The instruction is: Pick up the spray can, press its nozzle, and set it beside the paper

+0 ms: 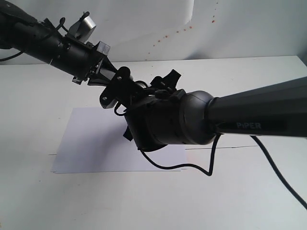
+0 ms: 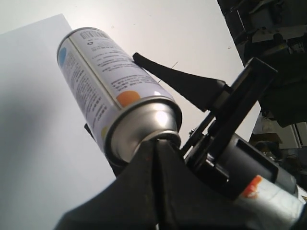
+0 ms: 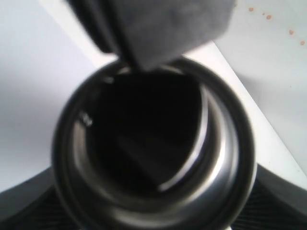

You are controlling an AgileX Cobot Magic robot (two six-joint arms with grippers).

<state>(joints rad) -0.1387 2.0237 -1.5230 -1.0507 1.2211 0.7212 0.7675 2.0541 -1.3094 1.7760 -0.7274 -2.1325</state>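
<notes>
Left wrist view gives the best look. The small white aerosol spray can (image 2: 96, 72), with orange and blue dots and a silver domed top (image 2: 144, 127), is up in the air and tilted, dome toward the camera. The right gripper (image 2: 112, 92) is clamped around its body, one black finger (image 2: 187, 81) running along the side. The left gripper (image 2: 156, 165) has its fingers pressed together, tips sitting on the middle of the dome (nozzle is buried under them, can't see it).

Right wrist view is just a blurry look at the dome. In the exterior view the can hides behind the right arm (image 1: 259, 115), over the right part of the plain white rectangular paper (image 1: 91, 143). The paper lies mid-worktop (image 1: 240, 201), a bit nearer the left edge.
</notes>
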